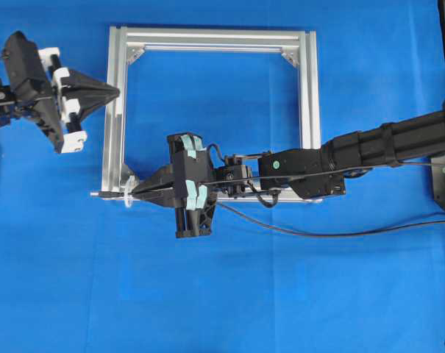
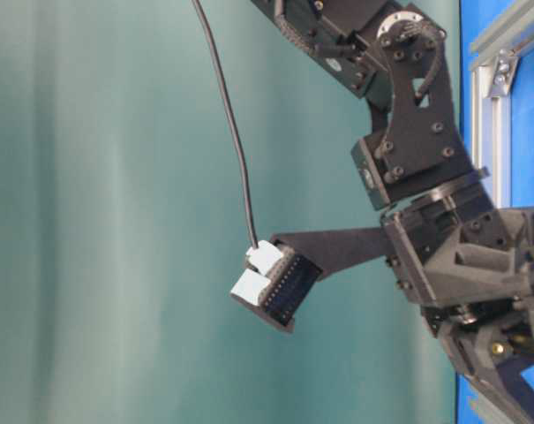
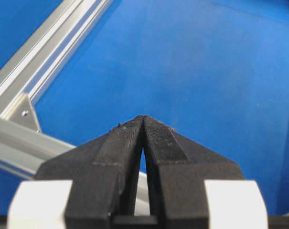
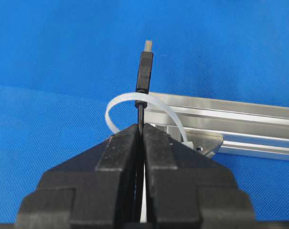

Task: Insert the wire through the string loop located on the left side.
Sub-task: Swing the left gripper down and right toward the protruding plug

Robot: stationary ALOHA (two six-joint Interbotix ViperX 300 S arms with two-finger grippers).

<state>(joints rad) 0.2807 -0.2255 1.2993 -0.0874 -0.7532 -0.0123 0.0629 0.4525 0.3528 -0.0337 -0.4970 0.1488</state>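
The wire's black plug (image 4: 144, 71), with its small metal tip, pokes through the whitish string loop (image 4: 116, 104) fixed at the corner of the aluminium frame (image 4: 240, 112). My right gripper (image 4: 140, 127) is shut on the wire just behind the loop. From overhead, the right gripper (image 1: 134, 193) sits at the frame's near-left corner, where the loop (image 1: 126, 198) circles the wire and the plug tip (image 1: 97, 194) sticks out to the left. The wire's slack (image 1: 325, 234) trails right across the cloth. My left gripper (image 1: 118, 92) is shut on nothing beside the left frame bar (image 1: 113, 110).
The square aluminium frame (image 1: 307, 88) lies on blue cloth, with triangular brackets (image 1: 290, 56) in its corners. The left wrist view has a frame bar (image 3: 53, 43) and a bracket (image 3: 24, 112) ahead of the left gripper (image 3: 143, 118). The right arm (image 1: 369, 147) lies across the frame's near bar.
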